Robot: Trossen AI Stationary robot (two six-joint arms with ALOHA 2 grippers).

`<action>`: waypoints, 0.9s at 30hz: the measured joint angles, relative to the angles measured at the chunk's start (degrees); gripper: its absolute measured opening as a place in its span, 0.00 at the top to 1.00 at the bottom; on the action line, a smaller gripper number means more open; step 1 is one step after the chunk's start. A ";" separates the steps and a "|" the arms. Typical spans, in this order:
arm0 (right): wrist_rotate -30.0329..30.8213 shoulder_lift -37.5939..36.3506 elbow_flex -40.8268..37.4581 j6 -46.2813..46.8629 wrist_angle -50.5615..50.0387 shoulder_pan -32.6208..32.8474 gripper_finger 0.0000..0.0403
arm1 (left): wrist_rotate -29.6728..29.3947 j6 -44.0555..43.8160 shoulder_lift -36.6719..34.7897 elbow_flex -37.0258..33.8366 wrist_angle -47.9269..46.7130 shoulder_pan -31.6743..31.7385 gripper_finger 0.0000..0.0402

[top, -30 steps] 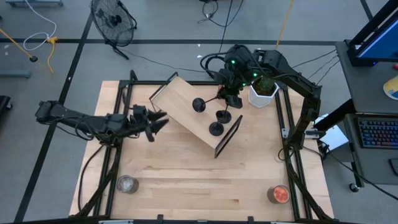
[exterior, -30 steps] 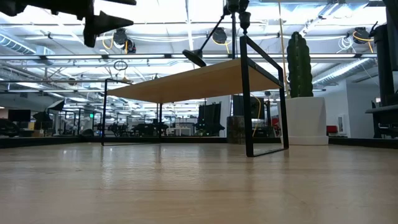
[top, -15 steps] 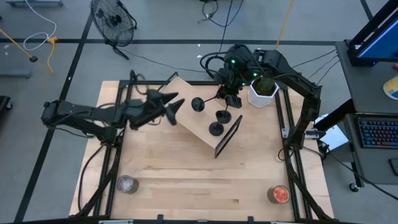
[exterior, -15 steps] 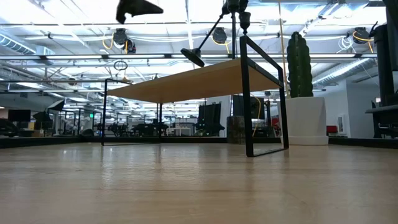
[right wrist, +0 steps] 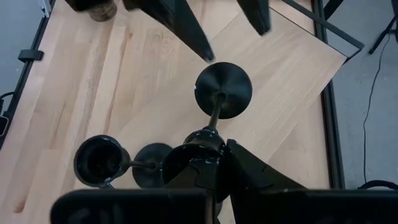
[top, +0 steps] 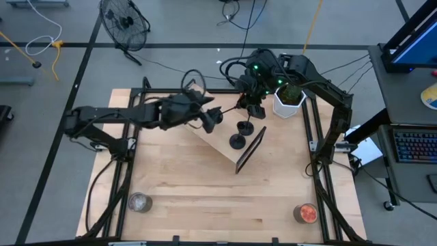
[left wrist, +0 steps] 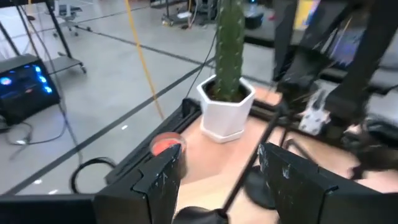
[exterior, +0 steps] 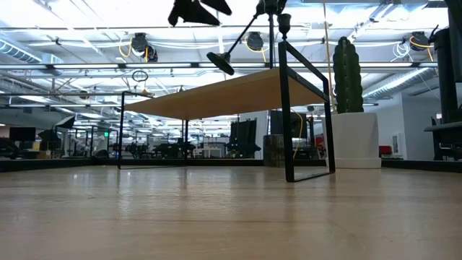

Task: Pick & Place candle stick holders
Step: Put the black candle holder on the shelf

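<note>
One black candle stick holder is held tilted over the wooden shelf (top: 205, 126); its round base (right wrist: 224, 90) points at my left arm. My right gripper (top: 250, 104) is shut on its cup end. My left gripper (top: 213, 117) is open. In the left wrist view (left wrist: 227, 180) its fingers stand on either side of that holder's stem (left wrist: 252, 165), apart from it. Two more holders (top: 246, 127) (top: 237, 141) stand on their bases on the shelf top. My right gripper pinches the holder's cup end (right wrist: 204, 144) between its two fingers, which come from the table's far right, slanting down. The holder sits tilted, its stem (right wrist: 214, 115) running away from the fingers. In the low view its base (exterior: 220, 63) hangs lower, just over the shelf top.
A cactus in a white pot (top: 289, 99) stands by the shelf's far right end. A silvery jar (top: 139, 201) and an orange-filled jar (top: 307, 213) stand near the table's front corners. The shelf's black frame (exterior: 289, 108) rises off the table.
My left gripper has gone up and toward the table's right and far side, over the shelf, up to the tilted holder's base, and has stayed open. My right gripper and its holder have kept still.
</note>
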 joint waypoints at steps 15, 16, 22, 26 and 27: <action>0.04 0.00 0.00 -1.15 0.52 0.00 0.98 | 16.63 3.71 2.02 2.10 1.51 4.08 0.45; 0.04 0.00 0.00 -1.17 0.52 0.00 0.98 | 17.03 3.69 2.02 2.10 1.49 4.06 0.45; 0.04 0.00 0.00 -1.42 0.70 0.00 0.98 | 17.93 3.64 3.62 2.11 5.98 4.40 0.45; 0.02 0.00 0.00 -1.42 0.90 0.00 0.97 | 19.27 3.45 5.51 2.10 6.35 4.74 0.45; 0.02 0.00 0.00 -1.42 1.05 0.00 0.97 | 19.86 3.44 6.13 2.10 6.75 4.79 0.45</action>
